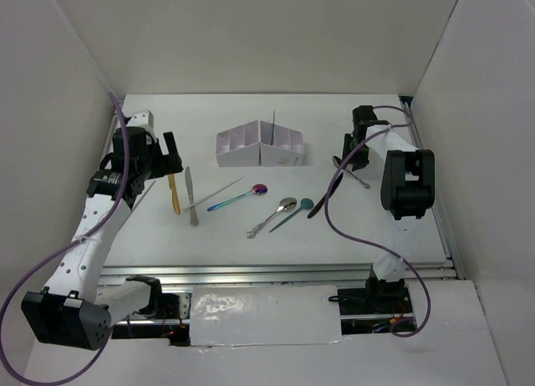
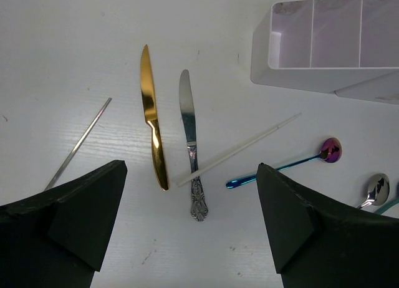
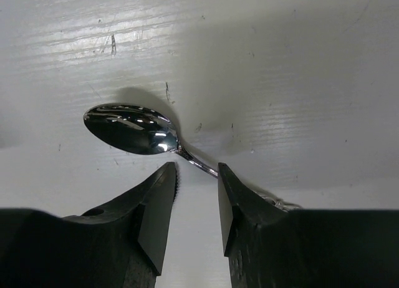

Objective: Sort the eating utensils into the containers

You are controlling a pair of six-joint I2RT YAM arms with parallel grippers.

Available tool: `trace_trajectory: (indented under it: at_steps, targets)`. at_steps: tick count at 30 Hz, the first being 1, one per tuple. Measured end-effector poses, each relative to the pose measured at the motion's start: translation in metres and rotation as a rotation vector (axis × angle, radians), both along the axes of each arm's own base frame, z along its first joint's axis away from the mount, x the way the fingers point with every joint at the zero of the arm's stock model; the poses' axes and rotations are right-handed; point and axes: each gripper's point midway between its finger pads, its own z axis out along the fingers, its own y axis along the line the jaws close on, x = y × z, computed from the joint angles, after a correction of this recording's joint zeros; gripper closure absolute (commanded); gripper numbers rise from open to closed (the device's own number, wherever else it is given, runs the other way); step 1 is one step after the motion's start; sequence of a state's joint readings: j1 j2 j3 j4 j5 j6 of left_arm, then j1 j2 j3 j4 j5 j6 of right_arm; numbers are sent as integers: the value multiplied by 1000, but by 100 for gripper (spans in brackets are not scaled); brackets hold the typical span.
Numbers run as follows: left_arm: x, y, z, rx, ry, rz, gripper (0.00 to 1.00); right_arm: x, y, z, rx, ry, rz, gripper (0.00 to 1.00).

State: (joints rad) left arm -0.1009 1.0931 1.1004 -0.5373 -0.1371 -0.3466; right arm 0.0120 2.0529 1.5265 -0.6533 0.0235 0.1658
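The white organizer box (image 1: pixel 259 146) stands at the back centre with a thin stick (image 1: pixel 272 123) upright in it. A gold knife (image 1: pixel 174 194), silver knife (image 1: pixel 191 198), thin pale stick (image 1: pixel 216 191), iridescent spoon (image 1: pixel 242 195), silver spoon (image 1: pixel 274 215), teal spoon (image 1: pixel 294 212) and black knife (image 1: pixel 318 204) lie in front of it. My left gripper (image 1: pixel 170 154) is open and empty above the gold knife (image 2: pixel 153 126) and silver knife (image 2: pixel 190 141). My right gripper (image 3: pixel 196 176) is narrowly open just above another silver spoon (image 3: pixel 131 129), whose handle runs under the right finger.
White walls close in the table on three sides. A thin silver stick (image 2: pixel 78 144) lies left of the gold knife. The organizer's corner (image 2: pixel 324 45) shows in the left wrist view. A metal rail (image 1: pixel 276 273) runs along the near edge.
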Motion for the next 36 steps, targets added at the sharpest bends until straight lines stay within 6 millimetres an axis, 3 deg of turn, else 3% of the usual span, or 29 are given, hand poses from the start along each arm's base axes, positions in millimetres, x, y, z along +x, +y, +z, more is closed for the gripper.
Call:
trace_trajectory:
  at_steps: [17,32,36]
  targets:
    - [1,0,1,-1,-7,1,1,-8,-6,-5,-32,69,-12,67]
    - [1,0,2,-1,-10,1,1,-3,-8,-7,-47,115,-7,66]
    - [1,0,2,-1,-10,1,1,-1,-8,-6,-47,120,-4,73]
